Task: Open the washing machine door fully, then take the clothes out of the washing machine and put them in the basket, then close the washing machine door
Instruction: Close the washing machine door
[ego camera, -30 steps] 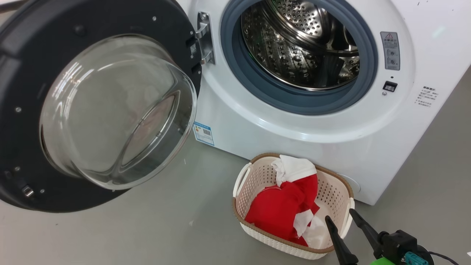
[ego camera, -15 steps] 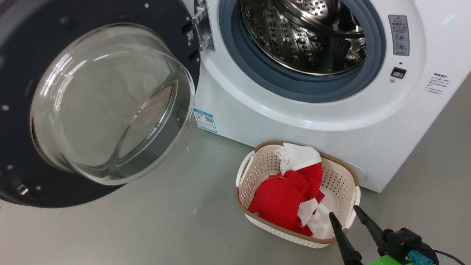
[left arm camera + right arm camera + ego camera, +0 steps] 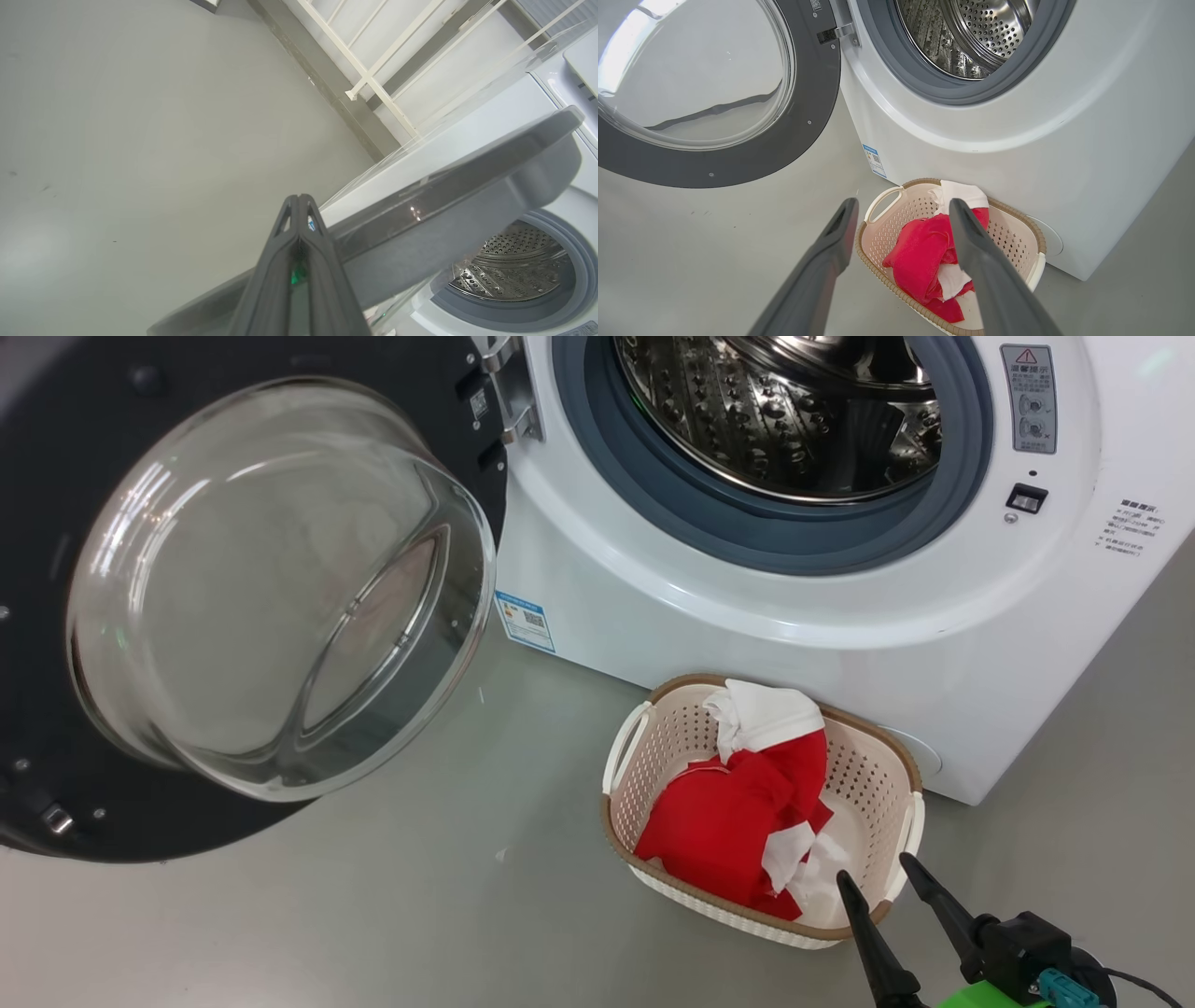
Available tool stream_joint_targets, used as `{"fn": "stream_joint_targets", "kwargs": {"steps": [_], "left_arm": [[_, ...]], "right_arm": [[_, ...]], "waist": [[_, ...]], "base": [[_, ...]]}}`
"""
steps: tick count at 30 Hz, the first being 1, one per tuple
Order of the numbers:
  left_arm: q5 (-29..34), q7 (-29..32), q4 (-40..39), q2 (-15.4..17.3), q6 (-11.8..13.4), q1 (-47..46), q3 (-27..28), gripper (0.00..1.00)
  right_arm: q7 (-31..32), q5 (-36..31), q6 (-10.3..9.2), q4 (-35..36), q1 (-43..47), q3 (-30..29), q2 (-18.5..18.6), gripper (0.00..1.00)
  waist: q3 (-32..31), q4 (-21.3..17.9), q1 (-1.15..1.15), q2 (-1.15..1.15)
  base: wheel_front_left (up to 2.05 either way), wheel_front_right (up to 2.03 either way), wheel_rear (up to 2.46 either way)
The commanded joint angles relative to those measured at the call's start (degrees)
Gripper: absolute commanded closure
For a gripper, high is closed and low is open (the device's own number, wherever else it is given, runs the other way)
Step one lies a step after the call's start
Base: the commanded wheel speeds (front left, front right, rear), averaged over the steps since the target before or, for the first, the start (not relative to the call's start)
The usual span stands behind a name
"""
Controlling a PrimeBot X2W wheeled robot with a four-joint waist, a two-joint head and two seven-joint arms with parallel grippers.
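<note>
Wide open, the door (image 3: pixel 280 588) hung at frame left, hinged beside the washing machine (image 3: pixel 747 644). The clothes (image 3: pixel 728 812) lay in the basket (image 3: pixel 613 831), lower centre. The right gripper (image 3: pixel 875 866) was open and empty at lower right. The left gripper (image 3: pixel 299 200) was closed on nothing beside the door; contact was unclear. The door looked rigid, heavy and glossy, probably best pushed at its black rim, not the glass.

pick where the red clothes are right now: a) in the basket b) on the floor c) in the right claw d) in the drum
a: the clothes lie heaped in the basket, the drum shows bare steel, and the right claw is open and holds nothing.
</note>
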State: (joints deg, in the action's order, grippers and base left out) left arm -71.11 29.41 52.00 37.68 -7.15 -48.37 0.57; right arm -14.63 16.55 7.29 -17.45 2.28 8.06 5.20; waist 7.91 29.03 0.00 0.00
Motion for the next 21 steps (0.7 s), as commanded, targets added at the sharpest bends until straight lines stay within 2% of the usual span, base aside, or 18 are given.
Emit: {"fn": "stream_joint_targets", "kwargs": {"steps": [1, 10, 21], "left_arm": [[-1.31, 1.58, -2.09, 4.07, -0.34, 0.13, 0.70, 1.00], [-5.68, 7.00, -7.49, 5.09, -0.34, 2.66, -2.22, 1.00], [-12.36, 13.17, -19.89, 7.74, -0.34, 9.06, -4.80, 1.00]], "right_arm": [[-0.37, -0.63, 0.20, 1.26, -0.83, 1.13, 0.10, 0.00], [-0.37, -0.50, 0.20, 1.01, -1.09, 1.19, -0.25, 0.00], [-0.37, -0.10, 0.20, 0.67, -0.91, 1.62, -0.54, 0.00]], "waist": [[-0.14, 0.04, 0.00, 0.00], [-0.89, 0.45, 0.00, 0.00], [-2.44, 0.23, 0.00, 0.00]], "base": [[0.00, 0.00, 0.00], [0.00, 0.00, 0.00], [0.00, 0.00, 0.00]]}}
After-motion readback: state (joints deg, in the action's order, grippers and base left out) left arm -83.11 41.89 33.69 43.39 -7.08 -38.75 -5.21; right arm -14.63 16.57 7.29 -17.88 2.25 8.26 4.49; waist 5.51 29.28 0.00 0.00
